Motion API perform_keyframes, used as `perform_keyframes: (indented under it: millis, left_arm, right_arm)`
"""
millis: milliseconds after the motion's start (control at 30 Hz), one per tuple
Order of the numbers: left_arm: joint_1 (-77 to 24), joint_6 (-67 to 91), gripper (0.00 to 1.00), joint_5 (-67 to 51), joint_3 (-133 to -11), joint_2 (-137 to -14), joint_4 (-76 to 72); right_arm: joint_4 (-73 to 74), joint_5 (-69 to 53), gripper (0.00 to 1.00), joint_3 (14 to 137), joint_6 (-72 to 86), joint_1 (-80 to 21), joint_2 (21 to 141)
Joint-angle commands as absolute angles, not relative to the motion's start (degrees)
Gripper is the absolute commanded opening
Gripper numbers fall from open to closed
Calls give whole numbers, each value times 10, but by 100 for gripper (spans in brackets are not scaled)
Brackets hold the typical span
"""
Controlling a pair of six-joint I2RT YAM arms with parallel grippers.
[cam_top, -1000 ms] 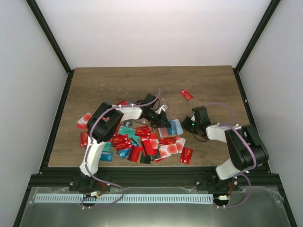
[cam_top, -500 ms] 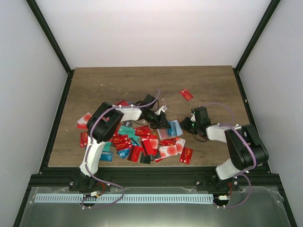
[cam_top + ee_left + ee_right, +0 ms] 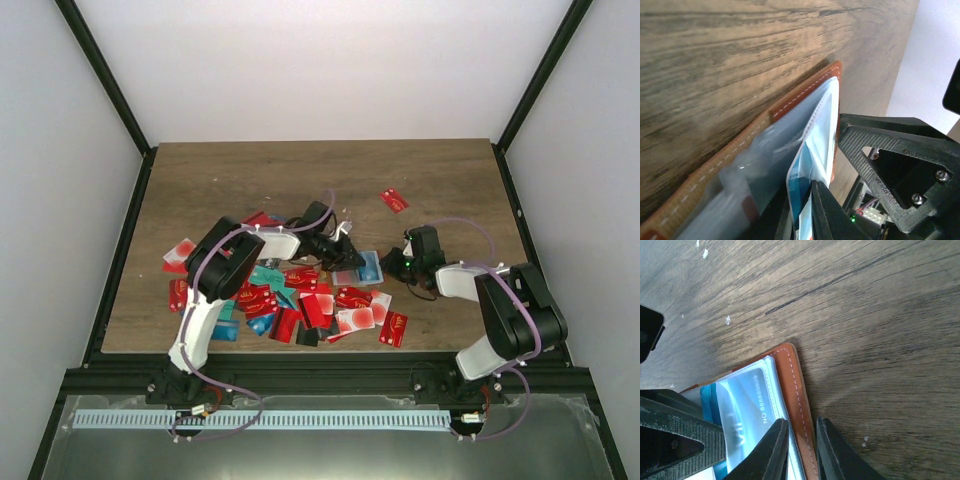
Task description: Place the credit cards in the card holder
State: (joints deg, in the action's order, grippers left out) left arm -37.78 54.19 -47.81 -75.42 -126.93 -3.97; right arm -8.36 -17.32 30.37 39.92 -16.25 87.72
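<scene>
Mid-table, just right of the pile: holder [image 3: 362,270] lies open, pale blue side up, brown stitched edge flat on the wood. Right gripper [image 3: 801,424] sits on its right side, jaws part open astride that brown edge close to the far corner. Left gripper [image 3: 802,215] is low over the opposite side. A blue card [image 3: 799,197] in the clear sleeve [image 3: 822,125] stands between its fingers, can't tell if clamped or loose. The grippers are near each other, with only the holder between them. Cards [image 3: 285,300] are heaped from the holder leftward and toward the front edge, the nearest ones touching the holder. One stray red card [image 3: 394,200] lies well apart, toward the far side, right of centre. Room to move: far half of table [image 3: 300,170] is mostly bare wood, plus a strip right of the right gripper up to the side rail [image 3: 510,215]
</scene>
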Motion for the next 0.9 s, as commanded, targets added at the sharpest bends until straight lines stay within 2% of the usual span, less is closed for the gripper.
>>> perform_keyframes:
  millis: [0, 300, 667, 867]
  left_arm:
    - [-387, 514, 15, -437, -769, -1279, 2]
    - [-387, 391, 41, -343, -809, -1233, 191]
    - [-385, 297, 61, -274, -868, -1206, 337]
    - [-385, 273, 76, -252, -862, -1172, 356]
  right_arm:
    - [-15, -185, 18, 305, 399, -166, 878]
    - [11, -181, 18, 327, 379, -153, 844]
    - [38, -188, 19, 348, 359, -153, 806]
    - [4, -283, 21, 336, 344, -152, 785]
